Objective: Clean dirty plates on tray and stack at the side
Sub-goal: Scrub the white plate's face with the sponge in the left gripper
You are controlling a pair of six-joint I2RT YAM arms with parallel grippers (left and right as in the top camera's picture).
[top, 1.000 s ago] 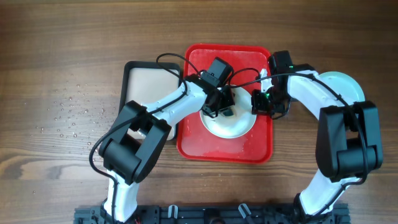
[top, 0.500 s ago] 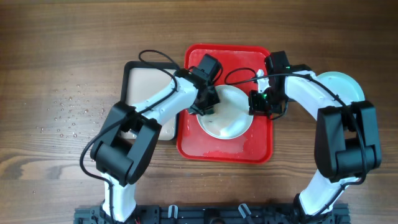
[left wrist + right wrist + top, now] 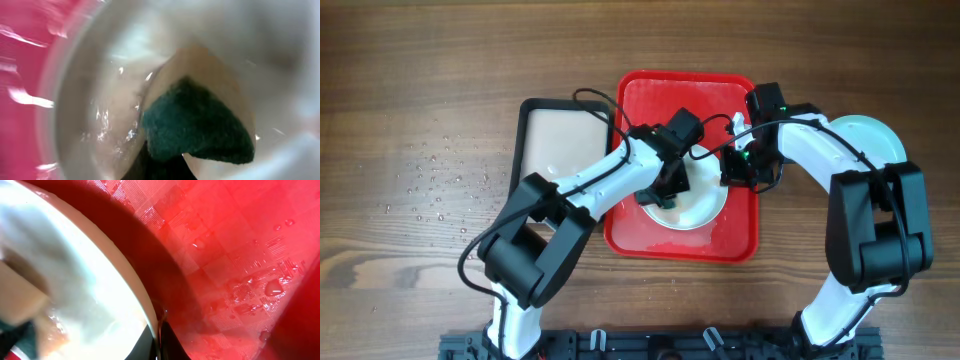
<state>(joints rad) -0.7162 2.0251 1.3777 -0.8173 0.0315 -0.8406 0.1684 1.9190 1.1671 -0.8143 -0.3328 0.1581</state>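
Wooden table point(image 3: 420, 60), with scattered water droplets point(image 3: 430, 185) on its left part. The red tray point(image 3: 650, 240) sits mid-table. A black-rimmed cream tray point(image 3: 555, 135) lies just beside its left edge, partly crossed by the left arm point(image 3: 590, 180). A light blue plate point(image 3: 870, 135) lies on the table right of the red tray, half hidden under the right arm point(image 3: 820, 150).

The white plate point(image 3: 705, 205) lies in the red tray, its middle covered from overhead by the left gripper point(image 3: 668, 192). The left gripper's fingers are clamped on a teal sponge point(image 3: 200, 125), which is pressed to the plate's wet, glossy surface.

The right gripper point(image 3: 738, 168) is at the plate's right rim and closed on it, one dark fingertip under the edge. The tray floor beside it is beaded with water.
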